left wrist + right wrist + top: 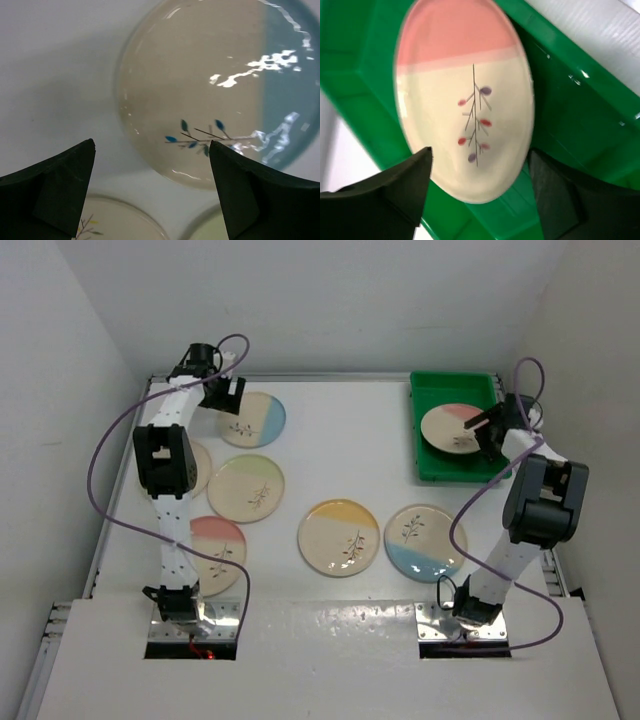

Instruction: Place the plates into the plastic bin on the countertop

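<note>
Right up close, the right claw (480,156) has its two dark fingers spread wide with nothing gripped. Just past them lies the pink plate (465,100), cream with a pink segment and a thin sprig of red and purple leaves. It sits inside the plastic bin (570,115), bright green, at the far right of the tabletop (340,430). Whether it lies flat or leans on a wall of the bin, I cannot tell.

Over on the far left, the left claw (152,144) is wide open too and empty, hanging above the far blue plate (215,85), glossy, with a blue-leaved sprig.

Working outward, the green plate (246,487) lies just near of that one. The yellow plate (339,537) and the near blue plate (424,541) sit side by side in the middle. The second pink plate (215,553) lies near left, and the left arm (165,455) crosses its left edge. That arm also covers most of one more plate (201,468).

White walls (60,390) close in on the left, far and right sides. The bin sits tight to the far right corner. Bare tabletop runs between the far blue plate and the bin.
</note>
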Robot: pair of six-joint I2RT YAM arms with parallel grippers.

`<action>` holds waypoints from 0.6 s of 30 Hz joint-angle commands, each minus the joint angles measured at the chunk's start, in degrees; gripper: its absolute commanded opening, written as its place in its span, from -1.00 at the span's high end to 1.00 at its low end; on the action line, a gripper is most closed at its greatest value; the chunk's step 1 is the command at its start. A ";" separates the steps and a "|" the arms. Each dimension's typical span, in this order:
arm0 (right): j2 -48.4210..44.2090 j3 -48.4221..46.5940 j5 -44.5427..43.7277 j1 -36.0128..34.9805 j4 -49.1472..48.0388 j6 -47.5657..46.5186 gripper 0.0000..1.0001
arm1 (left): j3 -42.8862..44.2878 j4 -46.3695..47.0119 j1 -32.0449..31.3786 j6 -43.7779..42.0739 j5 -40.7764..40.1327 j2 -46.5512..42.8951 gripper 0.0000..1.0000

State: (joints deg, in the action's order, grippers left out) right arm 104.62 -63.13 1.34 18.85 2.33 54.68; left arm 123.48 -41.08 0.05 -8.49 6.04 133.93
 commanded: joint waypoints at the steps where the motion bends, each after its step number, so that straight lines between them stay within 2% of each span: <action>1: 1.45 -11.18 -12.82 -3.82 21.80 -9.23 -0.56 | 5.96 0.65 1.79 3.39 -2.53 5.36 -0.94; 4: 1.30 -12.54 -21.79 -9.08 26.32 -12.04 -0.61 | 8.26 1.27 1.79 4.01 -2.62 9.40 -0.85; 6: 0.16 -12.01 -22.87 -11.98 26.15 -13.80 -0.61 | 8.27 1.97 1.79 4.01 -1.22 10.47 -0.79; 9: -3.62 -10.35 -23.58 -14.19 24.92 -15.74 -0.61 | 7.66 1.97 1.79 4.01 -1.21 11.97 -0.46; 10: -4.59 -9.91 -24.10 -16.63 23.79 -16.87 -0.61 | 6.78 1.97 2.31 4.01 -0.43 11.97 -0.29; 12: -8.19 -7.97 -25.33 -18.40 22.38 -17.50 -0.61 | 3.71 1.27 2.32 3.39 2.64 11.97 -0.13; 13: -10.20 -7.62 -26.38 -21.02 22.11 -18.37 -0.61 | 3.09 0.57 2.32 1.31 7.10 11.97 0.03; 15: -11.45 -7.79 -27.09 -22.71 21.05 -18.73 -0.67 | 2.55 -2.40 2.32 -1.08 13.61 13.11 0.14; 16: -12.93 -7.88 -25.01 -23.94 20.44 -20.73 -0.67 | 2.55 -3.47 2.32 -3.09 18.08 13.11 0.44; 18: -13.65 -7.36 -20.44 -25.70 14.57 -24.59 -0.78 | 2.55 -4.80 1.71 -4.68 19.70 13.11 0.84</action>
State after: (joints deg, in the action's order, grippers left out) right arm 93.58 -70.32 -21.26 -4.97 23.62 35.90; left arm 128.68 -37.91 3.88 -9.54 14.66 144.92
